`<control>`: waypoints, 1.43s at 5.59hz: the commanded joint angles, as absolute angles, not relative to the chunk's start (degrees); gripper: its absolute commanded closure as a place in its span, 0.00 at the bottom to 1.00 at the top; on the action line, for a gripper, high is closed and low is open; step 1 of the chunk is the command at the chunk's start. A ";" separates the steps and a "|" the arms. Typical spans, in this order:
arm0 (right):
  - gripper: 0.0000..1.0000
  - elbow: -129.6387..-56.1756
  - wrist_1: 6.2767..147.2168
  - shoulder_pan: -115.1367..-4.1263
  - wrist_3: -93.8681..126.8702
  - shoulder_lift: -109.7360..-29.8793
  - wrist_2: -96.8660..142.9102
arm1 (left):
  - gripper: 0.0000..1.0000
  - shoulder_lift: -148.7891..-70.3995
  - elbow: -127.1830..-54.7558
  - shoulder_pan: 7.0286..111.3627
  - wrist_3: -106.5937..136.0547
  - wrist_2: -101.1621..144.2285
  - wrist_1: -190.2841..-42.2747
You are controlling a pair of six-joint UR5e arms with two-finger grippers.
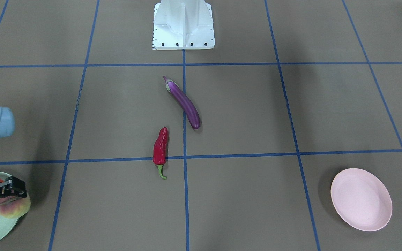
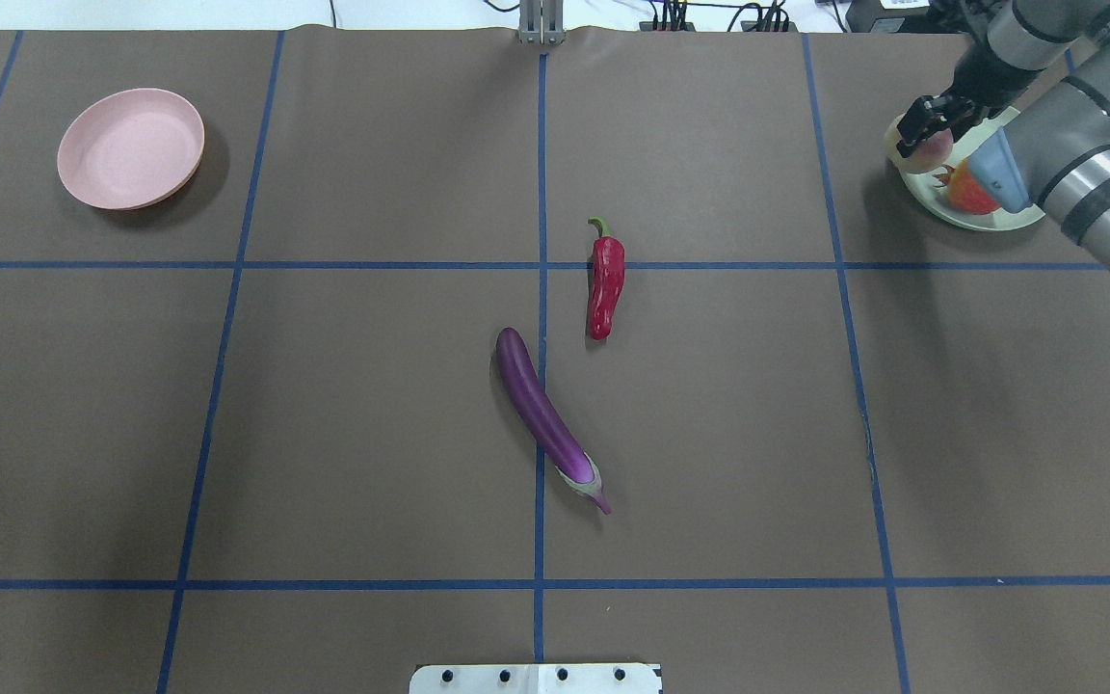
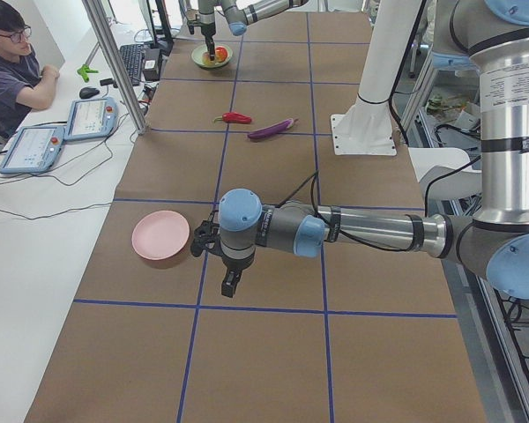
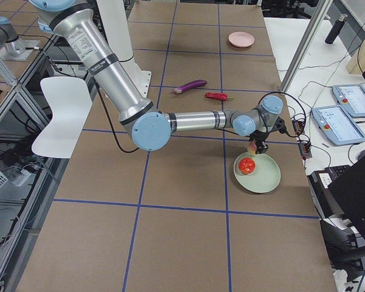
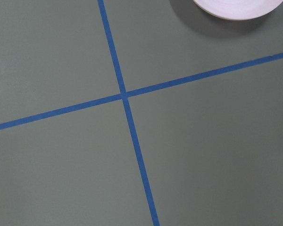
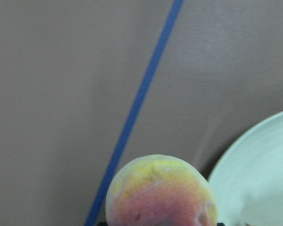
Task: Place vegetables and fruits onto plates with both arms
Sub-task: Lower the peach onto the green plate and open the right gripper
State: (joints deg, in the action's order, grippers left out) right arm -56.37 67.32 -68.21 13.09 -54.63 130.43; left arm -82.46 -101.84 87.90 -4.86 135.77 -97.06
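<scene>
Overhead exterior view: saw the right gripper [image 2: 936, 120] closed tight on the peach [image 2: 926, 151], held just over the edge of the green plate [image 2: 989, 224], likely to set it beside the red fruit [image 2: 969, 193] lying there. Found the eggplant [image 2: 541, 410] and the chili [image 2: 605, 284] mid-table, well apart from the bare pink plate [image 2: 131, 145], probably meant for them. Could not tell whether the left gripper [image 3: 231, 284] had its jaws wide or closed. Lost part of the green plate behind the arm.

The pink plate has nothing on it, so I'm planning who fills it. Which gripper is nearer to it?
Left. The left gripper hangs just beside the pink plate; the right gripper is far away, holding the peach at the green plate's edge.
</scene>
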 commanded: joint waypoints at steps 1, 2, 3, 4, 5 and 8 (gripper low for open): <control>1.00 -53.79 66.88 -70.48 10.63 -54.58 129.82 | 0.00 -82.35 -101.87 87.80 -4.92 135.79 -97.03; 0.72 -53.70 66.71 -70.31 11.16 -54.58 128.68 | 0.00 -82.35 -101.87 87.89 -4.92 135.79 -97.03; 0.01 -53.88 66.71 -70.23 11.86 -54.49 128.76 | 0.00 -82.35 -101.87 87.89 -5.01 135.79 -97.03; 0.00 -55.18 66.62 -70.22 17.17 -54.41 129.28 | 0.00 -82.96 -102.39 87.80 -4.57 135.70 -97.47; 0.00 -58.59 66.53 -68.83 24.36 -54.75 129.20 | 0.00 -84.62 -102.65 87.63 -4.22 135.70 -99.47; 0.00 -66.43 66.45 -66.27 30.58 -58.09 129.20 | 0.00 -94.02 -102.74 79.74 15.80 135.09 -99.40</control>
